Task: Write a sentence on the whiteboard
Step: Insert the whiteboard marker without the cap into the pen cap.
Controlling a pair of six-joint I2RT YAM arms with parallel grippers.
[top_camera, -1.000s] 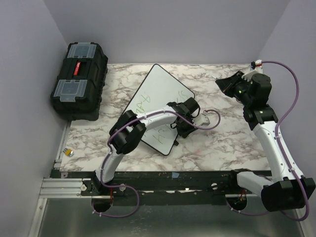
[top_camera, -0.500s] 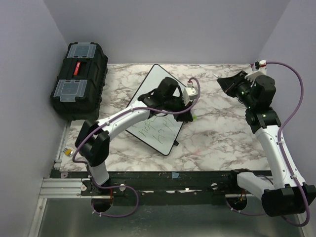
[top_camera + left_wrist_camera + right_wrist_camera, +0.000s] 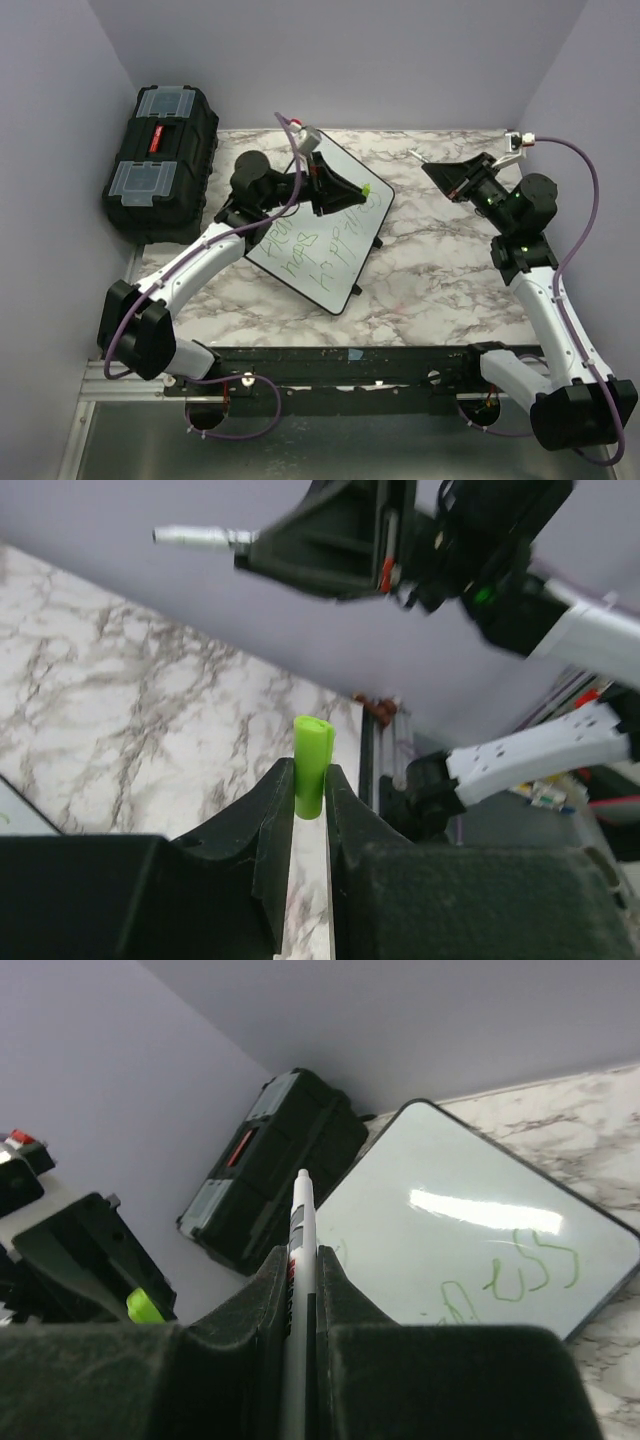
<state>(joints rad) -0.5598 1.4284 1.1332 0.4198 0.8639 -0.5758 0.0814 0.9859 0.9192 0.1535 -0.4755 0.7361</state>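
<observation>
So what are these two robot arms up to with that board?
The left claw grips a green marker, held in the air over the whiteboard and pointing sideways rather than down at it. The whiteboard lies on the marble table with lines of green handwriting across it. The right claw holds a thin white pen off to the side, clear of the board.

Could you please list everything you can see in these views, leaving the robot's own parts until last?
whiteboard: one, white with black edge, lying askew mid-table.
sentence: green handwriting, on the whiteboard.
toolbox: one, black, far left by the wall.
table: one, white marble pattern.
green marker: one, in the left tool.
white pen: one, in the right tool.
left tool: black, shut on the green marker.
right tool: black, shut on the white pen.
</observation>
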